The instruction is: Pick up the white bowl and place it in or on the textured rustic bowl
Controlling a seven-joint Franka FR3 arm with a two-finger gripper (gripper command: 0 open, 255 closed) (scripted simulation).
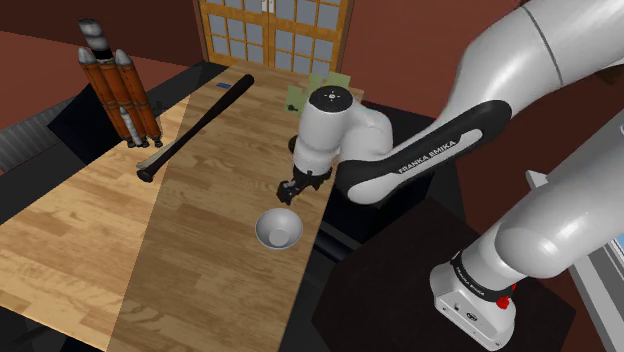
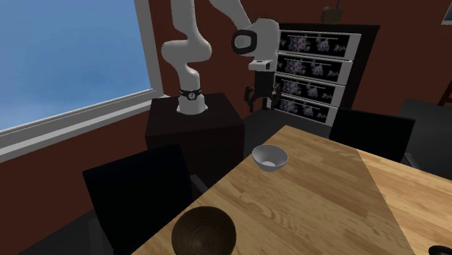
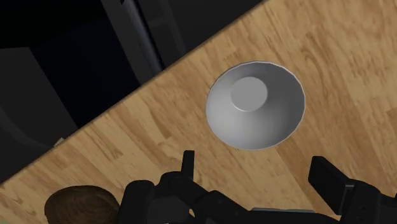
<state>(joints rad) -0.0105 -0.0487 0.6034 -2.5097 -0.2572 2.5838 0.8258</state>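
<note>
The white bowl (image 1: 279, 230) (image 2: 269, 158) (image 3: 256, 105) stands upright on the wooden table (image 1: 200, 260), close to the edge nearest the stand. My gripper (image 1: 290, 190) (image 2: 253, 98) (image 3: 259, 175) hangs above and a little to one side of it, open, with nothing between its fingers (image 3: 189, 167). The dark brown textured bowl (image 2: 205, 232) (image 3: 81, 205) sits further along the same table edge, at the second exterior view's bottom.
A long black bat (image 1: 200, 125) lies across the far part of the table, next to a model rocket (image 1: 120, 90). Dark chairs (image 2: 137, 192) stand along the table edge. A drawer cabinet (image 2: 311, 69) is behind the arm.
</note>
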